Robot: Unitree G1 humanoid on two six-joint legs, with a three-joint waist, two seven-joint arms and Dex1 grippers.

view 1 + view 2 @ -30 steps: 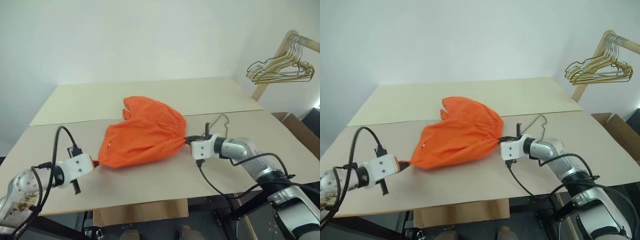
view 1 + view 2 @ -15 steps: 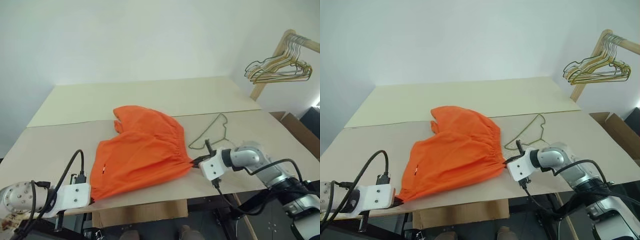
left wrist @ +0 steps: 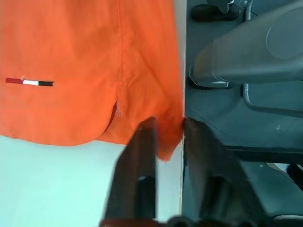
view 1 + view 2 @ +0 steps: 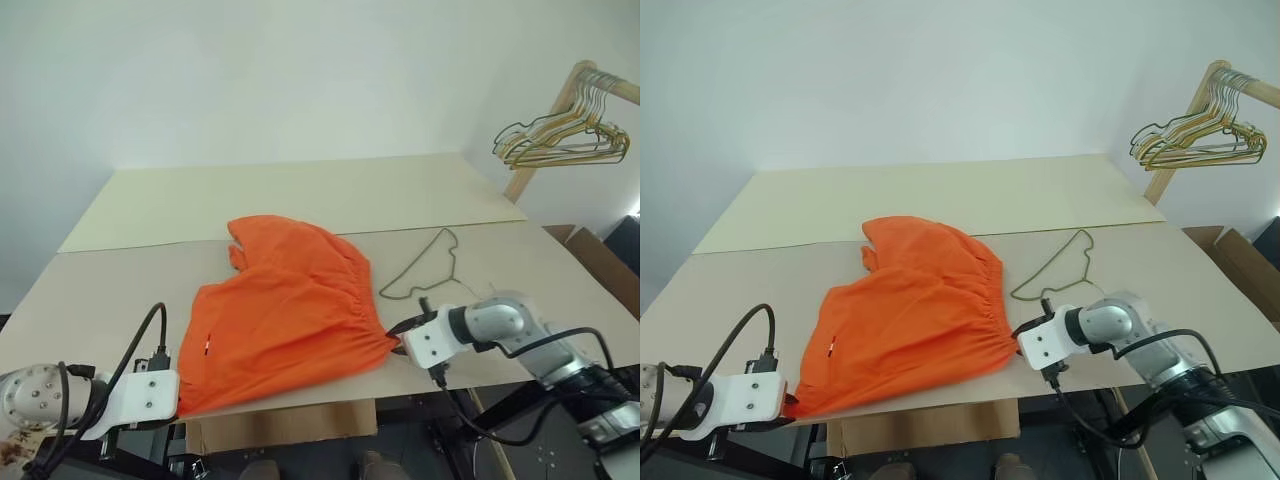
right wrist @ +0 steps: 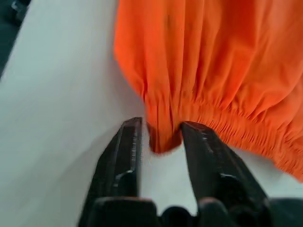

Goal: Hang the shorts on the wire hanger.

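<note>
head views: the shorts (image 4: 285,305) lie spread flat on the table (image 4: 120,285), their near hem at the table's front edge; the wire hanger (image 4: 425,262) lies flat just beside the shorts' waistband side, apart from the cloth; the left gripper (image 4: 788,404) sits at the shorts' near left corner, the right gripper (image 4: 393,335) at the near end of the gathered waistband; a bunch of other hangers (image 4: 560,140) hangs on a wooden rack well apart from the shorts, on the far right.

left wrist view: the left gripper's two black fingers (image 3: 139,161) stand parted with the orange hem corner lying loose between them, not pinched; this view adds what the head views cannot: a side slit and a small striped tag (image 3: 29,82) on the cloth, and how that corner lies on the table right at its edge.

right wrist view: the right gripper's fingers (image 5: 123,151) are likewise apart, a bunched fold of waistband between them, let go rather than clamped; the gathers show plainly here, but the hanger does not, so its place must be read from the head views.

doing the step well, as i judge it: the shorts look laid out and released, so the next thing is the hanger; pick it up by its hook end, keep it clear of the cloth, and thread it through the waistband, not a leg.
</note>
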